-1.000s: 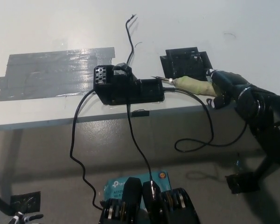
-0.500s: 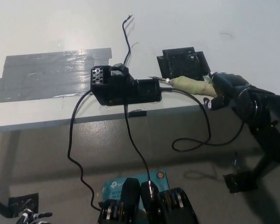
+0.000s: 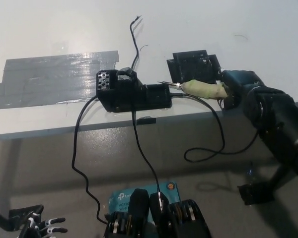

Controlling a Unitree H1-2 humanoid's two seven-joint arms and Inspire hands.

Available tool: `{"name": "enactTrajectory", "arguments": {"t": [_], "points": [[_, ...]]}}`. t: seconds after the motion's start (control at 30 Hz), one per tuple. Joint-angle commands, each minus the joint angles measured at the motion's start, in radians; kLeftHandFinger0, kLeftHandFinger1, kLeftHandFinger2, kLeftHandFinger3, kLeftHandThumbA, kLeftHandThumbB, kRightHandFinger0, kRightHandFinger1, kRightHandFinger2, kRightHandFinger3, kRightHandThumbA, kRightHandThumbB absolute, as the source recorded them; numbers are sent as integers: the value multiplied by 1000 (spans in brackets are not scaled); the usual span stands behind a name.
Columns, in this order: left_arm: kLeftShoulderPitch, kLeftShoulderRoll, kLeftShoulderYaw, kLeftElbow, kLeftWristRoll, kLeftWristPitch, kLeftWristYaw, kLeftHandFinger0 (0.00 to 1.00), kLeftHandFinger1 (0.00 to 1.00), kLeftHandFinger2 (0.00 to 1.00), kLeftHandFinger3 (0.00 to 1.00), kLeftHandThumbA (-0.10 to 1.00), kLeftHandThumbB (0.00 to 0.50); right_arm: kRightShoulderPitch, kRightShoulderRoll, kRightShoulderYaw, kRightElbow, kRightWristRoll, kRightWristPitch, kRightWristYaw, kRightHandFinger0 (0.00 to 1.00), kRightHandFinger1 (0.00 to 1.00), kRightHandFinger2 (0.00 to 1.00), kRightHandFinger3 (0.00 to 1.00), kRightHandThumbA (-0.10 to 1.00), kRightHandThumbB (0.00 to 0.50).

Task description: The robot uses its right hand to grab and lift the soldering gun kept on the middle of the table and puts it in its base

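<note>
Right hand (image 3: pixel 238 85) gripping soldering gun (image 3: pixel 203 89), tip beside base (image 3: pixel 134 93)

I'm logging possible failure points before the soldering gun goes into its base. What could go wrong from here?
1. The right robot hand grips only the rear of the soldering gun, so it could tilt and the tip miss the base.
2. The gun's cord loops off the table edge below the hand and might drag or snag.
3. The base sits near that edge; a push could shift it.
The left robot hand rests low, open.

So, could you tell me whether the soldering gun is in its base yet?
Not seated yet: the right hand holds the soldering gun level, its tip only at the base's right end.
</note>
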Motion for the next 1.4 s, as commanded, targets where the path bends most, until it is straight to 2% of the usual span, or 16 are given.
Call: {"name": "enactTrajectory", "arguments": {"t": [0.0,0.2,0.33,0.37,0.43,0.5,0.63,0.67,0.73,0.8,0.87,0.93,1.13,1.17,1.27,1.37], "points": [[-11,12,-4,-28,9,-25,5,0,207,479,624,878,500,-8,2,69,-3,-54,-18,78,550,702,912,1000,531,262],[-31,13,-14,-21,18,-22,1,0,204,463,599,864,500,-2,-3,118,21,-82,25,131,685,838,1000,1000,574,275],[-41,11,-20,-16,22,-31,1,0,181,468,587,860,500,-7,-3,135,32,-85,31,170,616,809,1000,1000,542,284],[-42,9,-20,-19,19,-27,1,0,178,469,589,858,500,-12,2,138,47,-78,24,187,739,954,1000,1000,523,287],[-47,7,-22,-18,18,-28,-1,0,178,469,588,854,500,-21,9,157,76,-91,6,193,747,970,1000,1000,454,322],[-47,6,-22,-20,18,-23,3,0,176,449,576,848,500,-23,9,176,75,-105,-5,196,627,839,1000,1000,385,353],[-50,3,-25,-13,20,-29,3,0,150,414,542,836,500,-16,5,200,68,-122,-19,184,20,110,471,1000,179,313],[-52,4,-27,-15,21,-28,2,0,157,422,546,836,500,-3,4,199,54,-130,-6,166,1,39,441,1000,-49,243],[-52,7,-36,-19,28,-33,0,0,163,436,552,849,500,17,-4,217,44,-170,-10,120,0,1,359,1000,-100,135],[-53,8,-44,-22,36,-42,4,0,171,428,547,851,500,25,-11,268,71,-251,-13,43,29,37,137,572,-17,386],[-53,9,-46,-25,38,-37,9,0,177,414,536,837,500,39,-22,285,67,-287,-8,-23,4,4,61,583,-56,345],[-53,11,-49,-27,43,-35,7,2,190,420,535,830,500,61,-28,268,47,-295,17,-76,52,105,156,655,-75,201],[-55,15,-59,-22,59,-45,6,9,234,461,553,819,500,99,-40,259,24,-352,47,-148,0,222,478,704,-38,169],[-50,16,-61,-32,67,-33,18,0,231,447,553,821,500,113,-41,250,35,-351,31,-204,0,177,442,553,-9,137],[-49,20,-64,-24,74,-38,15,0,243,447,559,828,500,126,-33,236,46,-349,38,-228,0,218,534,508,8,79],[-46,20,-65,-21,79,-39,17,0,238,427,532,826,500,144,-34,208,34,-336,24,-272,0,255,578,511,-16,143]]}}
